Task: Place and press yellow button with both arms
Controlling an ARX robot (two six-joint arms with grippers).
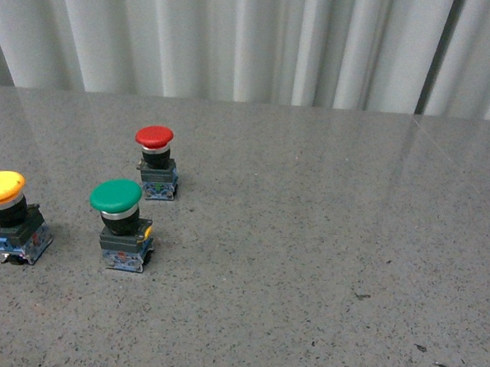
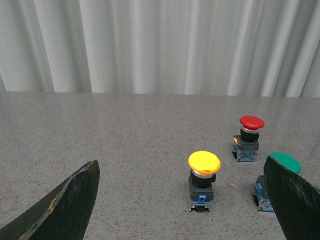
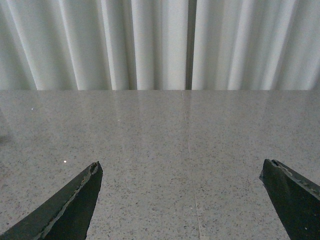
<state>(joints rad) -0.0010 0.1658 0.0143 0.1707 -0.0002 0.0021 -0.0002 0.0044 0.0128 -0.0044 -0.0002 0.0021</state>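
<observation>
A green-capped button (image 1: pixel 116 197) and a red-capped button (image 1: pixel 154 137) stand upright, apart, on a grey speckled table (image 1: pixel 324 237) before pale curtains (image 1: pixel 253 36).

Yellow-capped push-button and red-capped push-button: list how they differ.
Cap colour: the yellow-capped push-button has a yellow mushroom cap, the red-capped push-button a red one. Place: in the front view the yellow one stands at the far left, nearer the camera; the red one further back and right. Both stand upright on the grey speckled table.
</observation>
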